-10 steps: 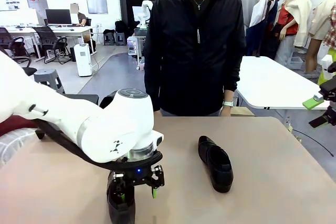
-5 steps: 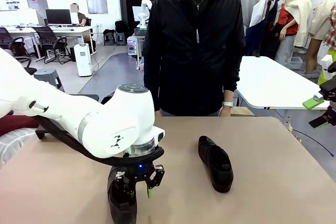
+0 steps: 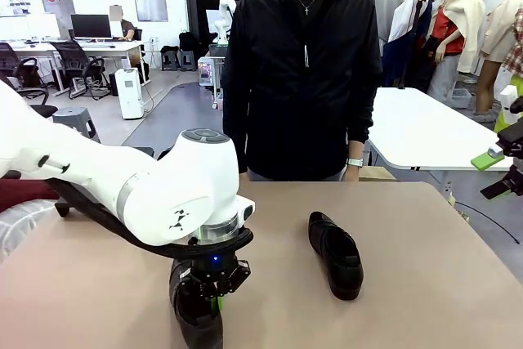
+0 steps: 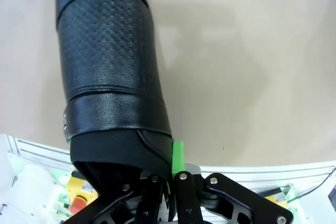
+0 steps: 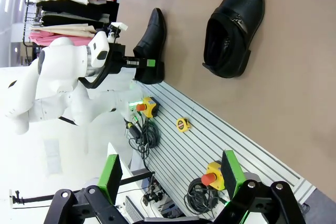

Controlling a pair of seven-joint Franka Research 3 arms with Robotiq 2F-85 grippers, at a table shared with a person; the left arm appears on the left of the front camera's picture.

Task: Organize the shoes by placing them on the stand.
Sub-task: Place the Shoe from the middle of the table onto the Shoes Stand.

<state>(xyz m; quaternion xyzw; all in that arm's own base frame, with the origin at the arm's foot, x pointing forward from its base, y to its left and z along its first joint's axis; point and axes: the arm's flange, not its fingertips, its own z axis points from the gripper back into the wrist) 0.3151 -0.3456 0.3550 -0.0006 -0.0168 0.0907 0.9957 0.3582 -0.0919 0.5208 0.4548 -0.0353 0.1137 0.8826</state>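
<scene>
- The shoes: in the front view two lie on the tan table (image 3: 425,300) — I'll call them the near shoe (image 3: 198,320) and the second shoe (image 3: 337,255).
- The near shoe sits at my edge of the table, left of the middle, right under the left arm's wrist, heel toward me and toe pointing away.
- The left gripper (image 3: 214,293) comes down on its heel end. In the left wrist view I see the jaws pinched tight on the rim of the shoe's opening, with one green pad (image 4: 178,156) against the outside of the leather.
- That same view shows a perforated upper running away from the fingers, with a plain glossy band across it.
- The second shoe lies well apart to the right, near the table's middle, on its sole, toe toward the far side — nothing touches it.
- The right gripper (image 3: 494,173) hangs raised off the table's right side, jaws spread wide with nothing between them.
- A person (image 3: 302,71) in a black jacket stands at the far edge, arms down, hands apart from both shoes.
</scene>
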